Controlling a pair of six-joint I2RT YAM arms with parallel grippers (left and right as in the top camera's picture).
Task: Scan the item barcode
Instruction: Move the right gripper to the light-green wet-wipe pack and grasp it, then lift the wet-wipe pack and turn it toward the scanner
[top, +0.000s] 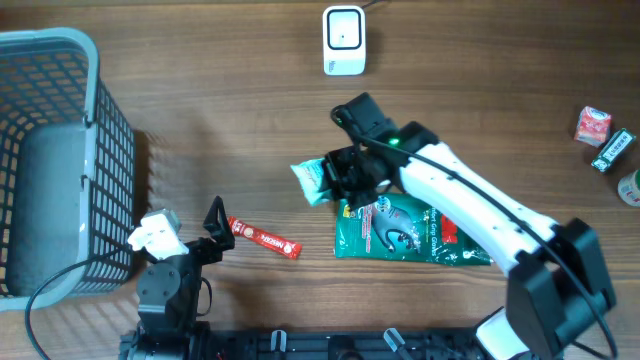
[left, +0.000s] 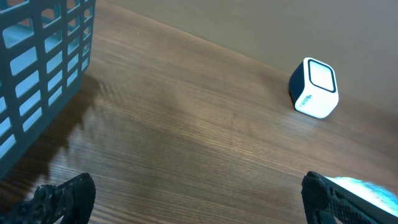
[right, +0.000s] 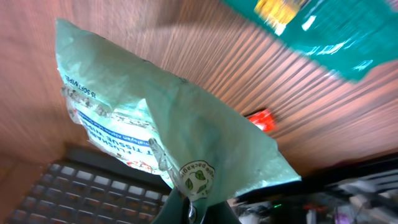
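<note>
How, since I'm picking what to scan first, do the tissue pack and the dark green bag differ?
The tissue pack is pale mint and pinched in the right end effector; the dark green bag lies flat on the table, ungripped. The bag looks larger than the tissue pack. Both are soft printed plastic packets.

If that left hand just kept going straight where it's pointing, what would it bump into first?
Probably only the wooden table: the open left hand aims between the plastic basket and the white scanner, though depth is hard to judge.
</note>
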